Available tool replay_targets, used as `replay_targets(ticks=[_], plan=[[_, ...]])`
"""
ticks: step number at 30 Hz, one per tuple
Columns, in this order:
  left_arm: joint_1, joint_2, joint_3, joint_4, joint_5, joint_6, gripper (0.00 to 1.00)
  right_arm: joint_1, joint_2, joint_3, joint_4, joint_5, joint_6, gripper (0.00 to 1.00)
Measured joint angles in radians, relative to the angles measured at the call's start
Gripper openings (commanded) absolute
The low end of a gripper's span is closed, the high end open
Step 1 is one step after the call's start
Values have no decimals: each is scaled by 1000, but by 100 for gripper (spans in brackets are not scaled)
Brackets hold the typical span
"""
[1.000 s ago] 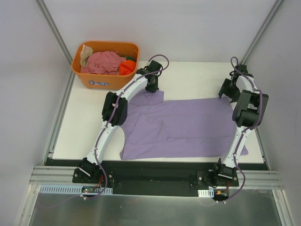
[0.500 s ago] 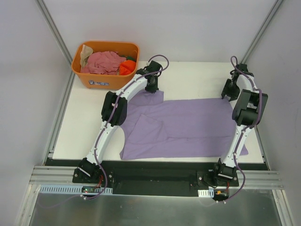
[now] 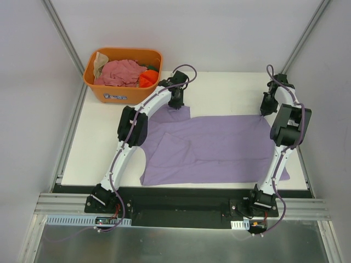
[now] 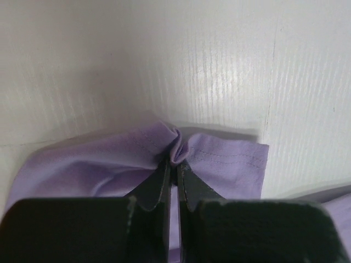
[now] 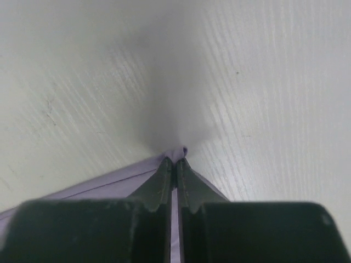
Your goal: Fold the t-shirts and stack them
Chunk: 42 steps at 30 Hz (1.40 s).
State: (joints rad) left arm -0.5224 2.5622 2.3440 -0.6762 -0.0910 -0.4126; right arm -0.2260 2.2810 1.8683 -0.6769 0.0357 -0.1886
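A large lavender t-shirt [image 3: 214, 148] lies spread across the white table [image 3: 104, 142]. My left gripper [image 3: 176, 104] is shut on the shirt's far left hem, and the left wrist view shows a pinched fold of lavender cloth [image 4: 178, 150] between its fingertips [image 4: 163, 183]. At the far right corner of the shirt my right gripper [image 3: 265, 108] is shut too, with a small tip of lavender cloth [image 5: 180, 152] poking out beyond its fingertips [image 5: 187, 181]. More t-shirts, a pink one [image 3: 122, 72], an orange one [image 3: 147, 79] and a beige one [image 3: 100, 60], are bundled in the tub.
An orange plastic tub [image 3: 118, 94] stands at the far left corner of the table, just left of my left arm. Metal frame posts [image 3: 63, 38] rise on both sides. The shirt's near right corner lies just short of the table's front edge [image 3: 284, 175].
My right gripper has come down onto the shirt's far right corner and shut on it. The left gripper has kept its hold on the far left hem.
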Motion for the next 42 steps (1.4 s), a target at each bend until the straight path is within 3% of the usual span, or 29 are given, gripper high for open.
replay_targets(ticks=[7, 20, 33, 42], plan=[[-5, -85, -97, -17, -4, 2, 0, 26, -90, -142, 64, -26, -26, 1], [-150, -380, -429, -1, -151, -32, 0, 43, -513, -569, 158, -76, -1, 1], [-285, -715, -892, 29, -267, -150, 0, 31, -742, -747, 171, 26, 23, 1], [-379, -886, -1049, 39, -315, -232, 0, -2, -860, -820, 168, 54, 31, 1]])
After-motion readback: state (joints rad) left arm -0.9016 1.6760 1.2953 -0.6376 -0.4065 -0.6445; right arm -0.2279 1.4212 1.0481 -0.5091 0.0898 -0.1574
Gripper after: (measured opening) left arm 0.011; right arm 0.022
